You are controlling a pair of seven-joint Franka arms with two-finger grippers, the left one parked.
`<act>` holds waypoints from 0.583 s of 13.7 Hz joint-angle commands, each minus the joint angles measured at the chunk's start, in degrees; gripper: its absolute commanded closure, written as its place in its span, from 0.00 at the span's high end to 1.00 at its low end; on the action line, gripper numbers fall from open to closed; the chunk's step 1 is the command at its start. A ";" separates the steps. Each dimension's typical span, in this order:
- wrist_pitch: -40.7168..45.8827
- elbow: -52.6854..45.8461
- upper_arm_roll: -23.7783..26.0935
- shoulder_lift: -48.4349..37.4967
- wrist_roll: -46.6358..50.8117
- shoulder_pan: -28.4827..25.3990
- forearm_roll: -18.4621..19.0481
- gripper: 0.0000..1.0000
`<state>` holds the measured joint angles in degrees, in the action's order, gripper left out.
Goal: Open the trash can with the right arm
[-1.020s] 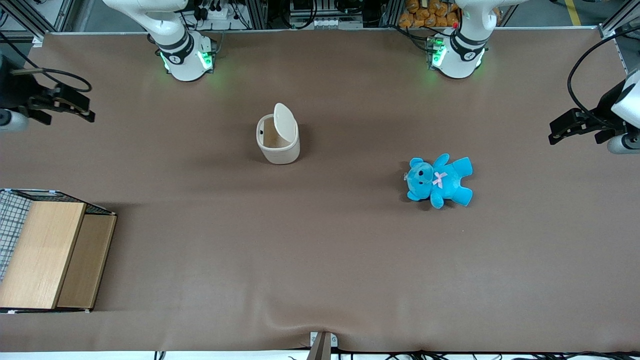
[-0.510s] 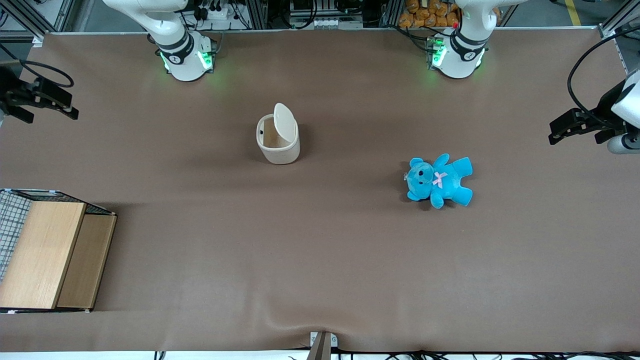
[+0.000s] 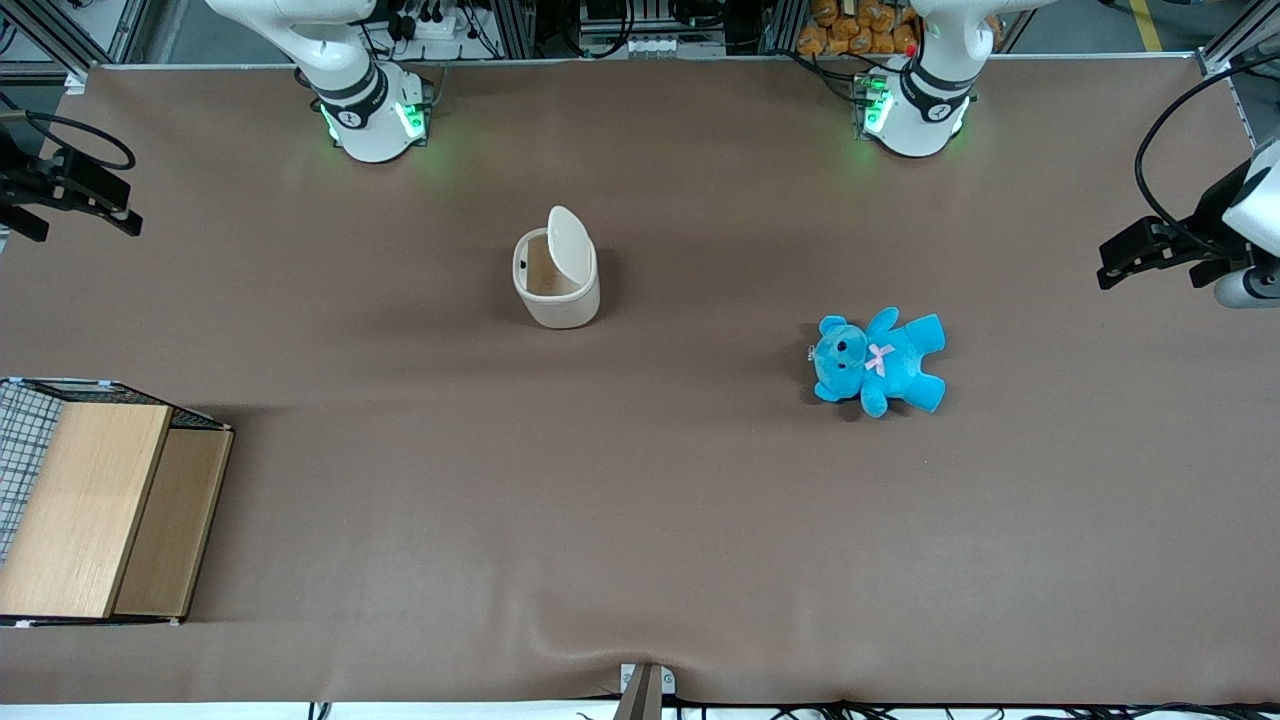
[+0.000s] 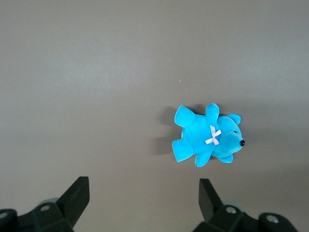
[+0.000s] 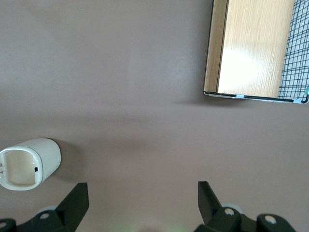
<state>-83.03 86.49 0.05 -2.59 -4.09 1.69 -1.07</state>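
The cream-white trash can (image 3: 556,282) stands mid-table with its flip lid (image 3: 571,240) tipped up, so the bare inside shows. It also shows in the right wrist view (image 5: 29,163), its mouth uncovered. My right gripper (image 3: 78,226) hangs above the table at the working arm's end, well apart from the can and a little farther from the front camera. In the right wrist view the gripper (image 5: 142,193) is open and empty, with only bare table between its fingers.
A wooden box with wire mesh (image 3: 100,510) sits near the front edge at the working arm's end, also in the right wrist view (image 5: 251,48). A blue teddy (image 3: 878,362) lies toward the parked arm's end, also in the left wrist view (image 4: 207,134).
My right gripper has drawn away from the trash can, toward the working arm's end of the table. The can's lid stays up; nothing else moved.
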 commanded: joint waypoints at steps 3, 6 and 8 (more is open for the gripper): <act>-3.09 2.70 -0.22 -0.40 -0.13 0.16 1.16 1.00; -2.75 2.37 -0.49 -0.31 -0.13 0.07 1.16 1.00; -2.57 2.10 -0.93 -0.05 0.05 0.16 1.08 1.00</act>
<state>-85.53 88.49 -0.56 -2.41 -4.07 1.69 -0.97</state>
